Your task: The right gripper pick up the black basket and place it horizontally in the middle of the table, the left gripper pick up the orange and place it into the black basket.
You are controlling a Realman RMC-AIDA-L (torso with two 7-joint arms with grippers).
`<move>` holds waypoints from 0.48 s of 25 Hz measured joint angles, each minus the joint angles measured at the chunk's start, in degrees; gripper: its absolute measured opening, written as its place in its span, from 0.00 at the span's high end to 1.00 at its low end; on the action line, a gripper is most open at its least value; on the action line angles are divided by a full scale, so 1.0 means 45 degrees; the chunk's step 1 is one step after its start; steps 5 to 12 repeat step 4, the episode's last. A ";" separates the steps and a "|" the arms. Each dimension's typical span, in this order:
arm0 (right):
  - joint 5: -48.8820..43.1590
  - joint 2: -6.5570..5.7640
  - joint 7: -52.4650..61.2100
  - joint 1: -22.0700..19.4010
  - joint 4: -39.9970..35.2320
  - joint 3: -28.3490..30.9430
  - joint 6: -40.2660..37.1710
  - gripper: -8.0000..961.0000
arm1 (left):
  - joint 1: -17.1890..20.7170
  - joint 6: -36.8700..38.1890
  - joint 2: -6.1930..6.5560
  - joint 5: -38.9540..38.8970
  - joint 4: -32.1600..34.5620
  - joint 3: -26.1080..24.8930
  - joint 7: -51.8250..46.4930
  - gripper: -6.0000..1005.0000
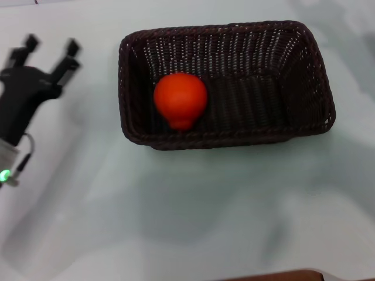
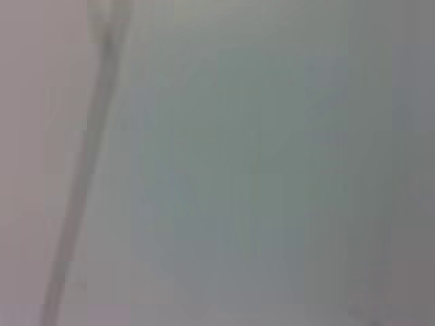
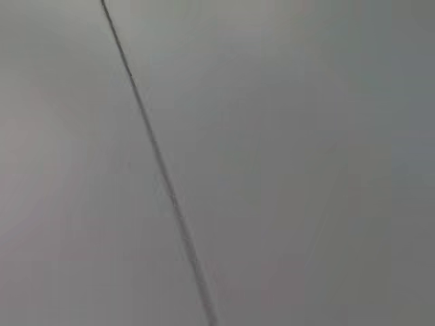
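The black basket (image 1: 281,88) lies lengthwise across the middle of the white table (image 1: 187,216) in the head view. The orange (image 1: 180,99) rests inside it, in its left half, neck pointing toward the near wall. My left gripper (image 1: 48,54) is at the far left, apart from the basket, open and empty, on its arm with a green light. The right gripper is out of view. The left wrist and right wrist views show only bare pale surface.
A thin dark line (image 3: 160,163) crosses the right wrist view. A brown edge (image 1: 275,275) shows at the table's near side.
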 joint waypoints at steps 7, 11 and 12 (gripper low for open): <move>0.1256 0.0022 -0.3400 0.0094 0.1922 0.0501 0.0066 0.41 | 0.0379 -0.0588 -0.0001 -0.0377 0.0104 -0.0788 0.0261 0.11; 0.1256 0.0022 -0.3400 0.0094 0.1922 0.0501 0.0066 0.41 | 0.0379 -0.0588 -0.0001 -0.0377 0.0104 -0.0788 0.0261 0.11; 0.1256 0.0022 -0.3400 0.0094 0.1922 0.0501 0.0066 0.41 | 0.0379 -0.0588 -0.0001 -0.0377 0.0104 -0.0788 0.0261 0.11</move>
